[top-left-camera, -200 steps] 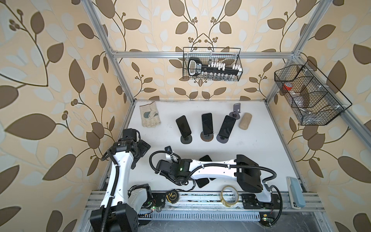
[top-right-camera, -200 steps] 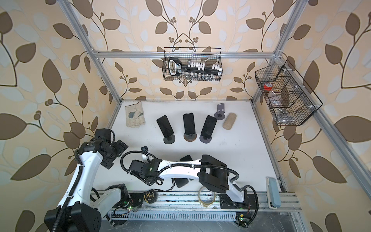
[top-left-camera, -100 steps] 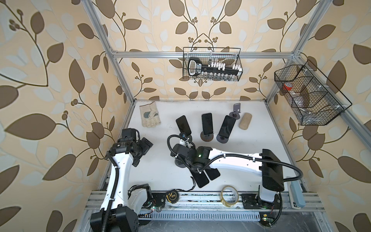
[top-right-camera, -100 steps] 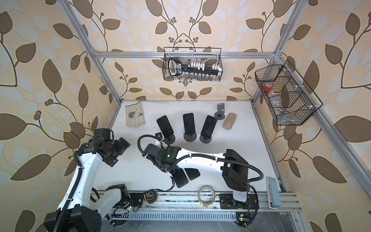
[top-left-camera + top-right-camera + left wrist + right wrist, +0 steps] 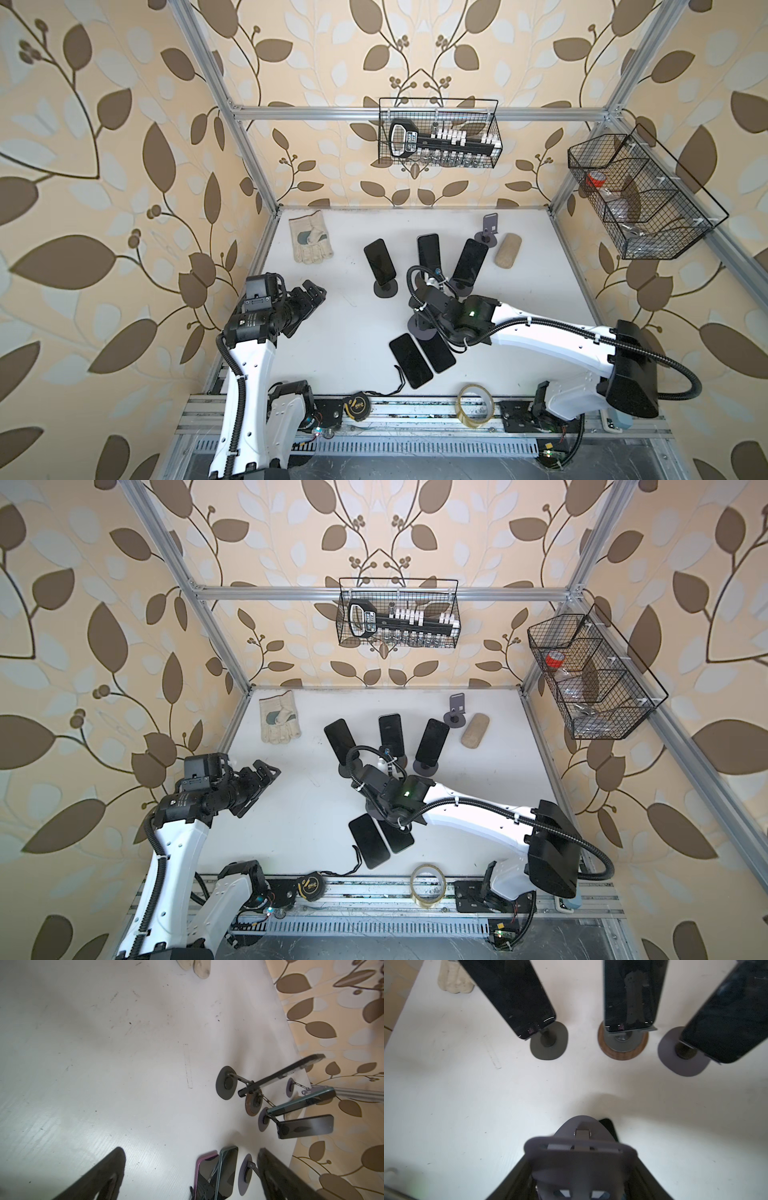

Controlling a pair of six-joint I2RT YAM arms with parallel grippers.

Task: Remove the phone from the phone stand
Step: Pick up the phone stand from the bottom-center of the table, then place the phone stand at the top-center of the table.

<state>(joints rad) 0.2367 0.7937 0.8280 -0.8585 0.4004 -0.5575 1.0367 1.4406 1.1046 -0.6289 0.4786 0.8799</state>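
Right gripper (image 5: 581, 1178), clamped on an empty phone stand (image 5: 581, 1153), has swung from front-left to table (image 5: 353, 328) centre beside two phones (image 5: 410, 360) lying flat; left gripper (image 5: 313, 295) gapes empty; three phones (image 5: 429, 254) behind remain mounted, so removal appears unfinished.

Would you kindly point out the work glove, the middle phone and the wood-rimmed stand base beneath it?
work glove (image 5: 310, 242), in a top view, on its middle.
middle phone (image 5: 633, 995), right wrist view, on the middle of its screen.
wood-rimmed stand base (image 5: 623, 1055), right wrist view, on its wooden rim.
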